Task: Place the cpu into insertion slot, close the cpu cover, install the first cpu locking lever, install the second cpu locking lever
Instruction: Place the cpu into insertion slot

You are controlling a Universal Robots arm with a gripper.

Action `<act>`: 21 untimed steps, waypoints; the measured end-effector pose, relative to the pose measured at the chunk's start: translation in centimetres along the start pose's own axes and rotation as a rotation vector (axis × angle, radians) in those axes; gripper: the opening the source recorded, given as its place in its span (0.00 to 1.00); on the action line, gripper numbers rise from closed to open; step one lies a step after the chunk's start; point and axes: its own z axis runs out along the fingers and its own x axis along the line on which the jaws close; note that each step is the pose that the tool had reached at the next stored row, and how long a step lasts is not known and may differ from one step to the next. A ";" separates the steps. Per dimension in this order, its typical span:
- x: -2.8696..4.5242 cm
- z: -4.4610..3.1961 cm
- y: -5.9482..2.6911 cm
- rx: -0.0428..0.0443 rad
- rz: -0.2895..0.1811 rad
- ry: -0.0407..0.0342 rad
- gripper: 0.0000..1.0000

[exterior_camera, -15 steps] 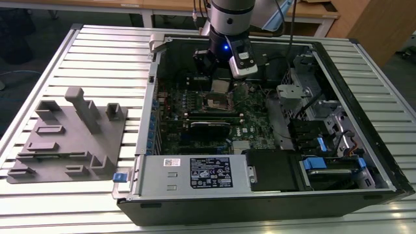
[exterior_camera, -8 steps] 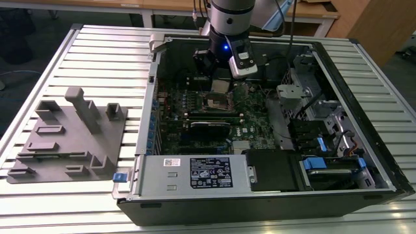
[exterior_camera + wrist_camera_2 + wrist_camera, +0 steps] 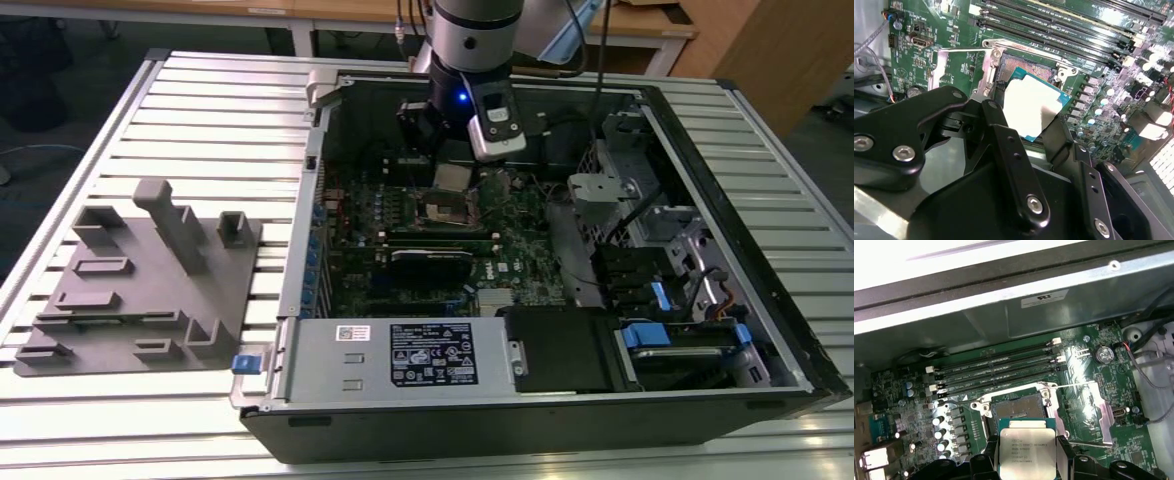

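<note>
Two fingers (image 3: 996,120) pinched on the cpu (image 3: 1034,107) near the insertion slot (image 3: 1023,67) in both wrist views; in exterior view, grey fixture (image 3: 140,285) at nine o'clock of case (image 3: 534,425).

cpu (image 3: 453,178) above insertion slot (image 3: 451,210), open computer case (image 3: 507,432)

We see the arm (image 3: 470,40) hanging from the upper middle of the exterior view, its wrist (image 3: 461,95) upright with a blue light (image 3: 462,98) on it. The end effector (image 3: 451,178) points straight down. In both wrist views its black fingers (image 3: 995,120) clamp the cpu (image 3: 1031,107) by two opposite edges.
</note>
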 end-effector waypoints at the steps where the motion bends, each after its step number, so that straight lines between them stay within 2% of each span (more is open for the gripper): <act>1: 0.00 0.00 0.00 0.0004 0.014 -0.0013 0.54; 9: 0.00 0.01 0.00 0.0006 0.025 -0.0023 0.54; 15: 0.00 0.02 0.00 0.0020 0.079 -0.0070 0.54; 21: 0.00 0.03 0.00 0.0022 0.090 -0.0081 0.54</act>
